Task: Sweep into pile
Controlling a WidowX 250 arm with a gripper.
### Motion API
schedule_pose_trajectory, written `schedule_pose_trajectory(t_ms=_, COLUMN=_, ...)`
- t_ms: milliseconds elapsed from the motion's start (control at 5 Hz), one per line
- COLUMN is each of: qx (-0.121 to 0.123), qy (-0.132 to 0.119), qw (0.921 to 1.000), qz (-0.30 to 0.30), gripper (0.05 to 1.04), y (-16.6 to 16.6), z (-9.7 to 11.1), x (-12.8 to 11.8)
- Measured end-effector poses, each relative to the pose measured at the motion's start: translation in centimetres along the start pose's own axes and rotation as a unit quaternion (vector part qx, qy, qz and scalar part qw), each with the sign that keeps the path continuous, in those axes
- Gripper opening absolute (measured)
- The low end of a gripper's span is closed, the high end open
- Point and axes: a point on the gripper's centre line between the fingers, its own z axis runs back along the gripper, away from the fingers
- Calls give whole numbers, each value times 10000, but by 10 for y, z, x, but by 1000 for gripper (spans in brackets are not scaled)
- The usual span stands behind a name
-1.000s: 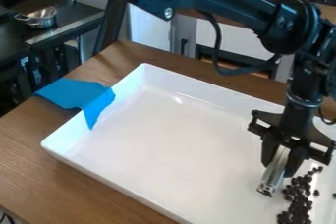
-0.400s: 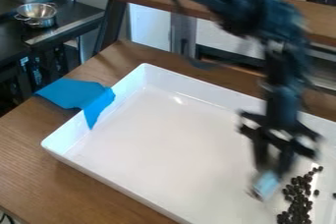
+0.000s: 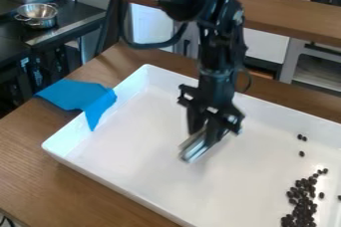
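Over the middle of the white tray (image 3: 140,151) hangs the black gripper (image 3: 203,134), shut on a short metallic, light-coloured tool (image 3: 194,147). The tool points down and to the left, its lower end close to the tray floor. A dark pile of small beans (image 3: 303,203) lies at the tray's lower right, well apart from the tool. Two loose beans (image 3: 301,137) and a single bean (image 3: 301,154) are scattered above the pile, and a few others lie just beside it.
Blue tape or cloth (image 3: 83,99) covers part of the tray's left rim and the wooden table (image 3: 40,156). Raised tray walls surround the work area. A metal pot (image 3: 37,15) stands on the dark counter at the upper left.
The arm and gripper have moved left with the tool, from beside the pile to mid-tray. Loose beans at the upper right have come into sight; the main pile looks unmoved.
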Motion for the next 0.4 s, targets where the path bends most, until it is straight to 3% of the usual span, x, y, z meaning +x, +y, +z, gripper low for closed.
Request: schedule_pose_trajectory(t_ms=400, qx=196, qy=-162, qw=9995, qz=186, gripper=371, y=103, z=0, x=-30)
